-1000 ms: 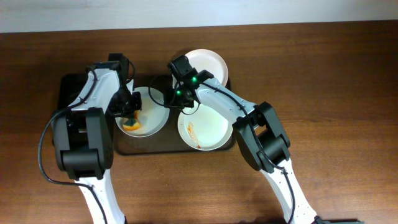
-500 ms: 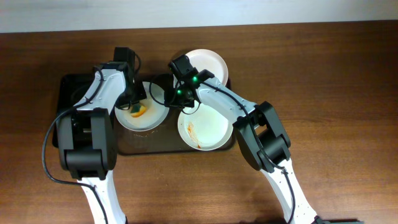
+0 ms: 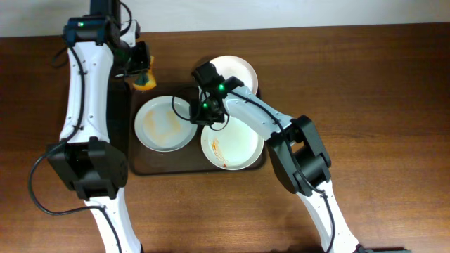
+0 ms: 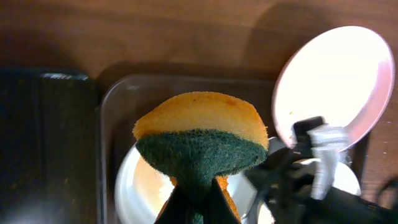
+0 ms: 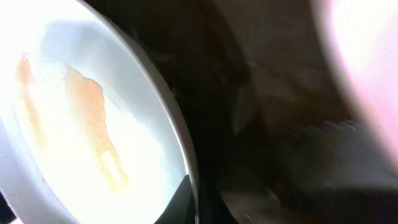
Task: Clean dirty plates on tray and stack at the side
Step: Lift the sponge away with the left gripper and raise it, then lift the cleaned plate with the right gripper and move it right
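Three white plates are in the overhead view. The left plate [image 3: 163,124] lies on the dark tray [image 3: 151,165] with a pale orange smear. The front right plate [image 3: 232,144] has a thin orange-red smear. The back plate [image 3: 234,72] looks clean at the tray's back right corner. My left gripper [image 3: 143,76] is shut on a yellow-and-green sponge [image 4: 202,134], held above the tray's back left corner. My right gripper [image 3: 200,112] is shut on the left plate's right rim [image 5: 180,155].
A narrower black tray [image 4: 50,137] lies left of the big tray, mostly hidden under my left arm in the overhead view. Brown table surrounds both trays. A white wall edge runs along the back.
My left gripper lifted the sponge off the left plate and moved it back and up towards the tray's back left corner. The plate's smear now looks paler. The right gripper has stayed put.
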Controlling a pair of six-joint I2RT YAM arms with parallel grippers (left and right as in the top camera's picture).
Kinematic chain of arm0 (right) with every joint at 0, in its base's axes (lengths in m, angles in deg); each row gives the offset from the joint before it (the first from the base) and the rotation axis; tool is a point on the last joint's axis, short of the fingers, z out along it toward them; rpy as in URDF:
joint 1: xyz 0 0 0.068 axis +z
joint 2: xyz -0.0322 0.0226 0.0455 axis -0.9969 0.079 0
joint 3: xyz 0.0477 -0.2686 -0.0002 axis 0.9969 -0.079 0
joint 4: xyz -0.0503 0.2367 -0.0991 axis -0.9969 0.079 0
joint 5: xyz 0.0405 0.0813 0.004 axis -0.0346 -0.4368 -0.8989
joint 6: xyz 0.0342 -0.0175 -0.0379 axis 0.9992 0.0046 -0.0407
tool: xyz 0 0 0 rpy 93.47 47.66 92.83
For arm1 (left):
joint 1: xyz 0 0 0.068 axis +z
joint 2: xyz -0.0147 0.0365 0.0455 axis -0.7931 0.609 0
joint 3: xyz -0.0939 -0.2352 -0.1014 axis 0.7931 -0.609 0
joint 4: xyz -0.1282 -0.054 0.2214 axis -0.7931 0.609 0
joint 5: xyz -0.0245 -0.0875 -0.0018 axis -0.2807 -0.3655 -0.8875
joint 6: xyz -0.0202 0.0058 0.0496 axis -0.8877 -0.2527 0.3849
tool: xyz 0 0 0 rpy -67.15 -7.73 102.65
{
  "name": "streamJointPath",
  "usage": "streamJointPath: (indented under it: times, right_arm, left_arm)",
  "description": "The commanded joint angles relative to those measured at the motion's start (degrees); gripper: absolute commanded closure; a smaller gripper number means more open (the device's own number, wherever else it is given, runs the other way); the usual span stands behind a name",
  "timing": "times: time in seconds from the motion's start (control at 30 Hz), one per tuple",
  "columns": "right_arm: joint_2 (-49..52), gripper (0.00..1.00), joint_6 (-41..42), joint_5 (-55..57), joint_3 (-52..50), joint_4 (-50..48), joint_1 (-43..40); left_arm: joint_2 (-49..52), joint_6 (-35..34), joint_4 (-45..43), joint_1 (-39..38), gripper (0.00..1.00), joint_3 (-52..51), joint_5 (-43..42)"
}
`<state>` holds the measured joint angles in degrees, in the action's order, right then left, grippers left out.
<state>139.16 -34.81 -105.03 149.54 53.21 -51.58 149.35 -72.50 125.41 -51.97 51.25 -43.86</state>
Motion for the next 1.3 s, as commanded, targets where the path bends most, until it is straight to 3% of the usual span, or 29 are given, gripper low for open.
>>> streamJointPath:
  times: [0.0,0.23,0.43,0.67,1.0,1.27]
  right_arm:
    - [-9.3,0.96,-3.5,11.4,0.0,2.5,0.2]
    - [-22.3,0.96,-6.4,35.8,0.0,10.7,5.8]
    - [-24.3,0.96,-5.4,59.5,0.0,16.8,13.1]
    - [-24.3,0.96,-3.1,82.3,0.0,17.3,19.6]
    - [-24.3,0.96,-2.9,99.5,0.0,13.2,24.9]
    - [-24.3,0.96,-2.9,100.6,0.0,11.8,25.0]
  left_arm:
    - [-0.3,1.4,1.6,2.8,0.99,0.3,0.9]
    - [-0.2,1.4,1.6,3.5,0.99,-1.4,0.9]
    - [-0.2,1.4,-2.2,3.5,0.99,-8.2,0.8]
    - [-0.2,1.3,-3.7,3.4,0.99,-10.7,0.8]
    - [-0.1,1.3,-4.2,3.4,0.99,-10.7,0.6]
    - [-0.1,1.3,-4.7,3.2,0.99,-10.7,-0.1]
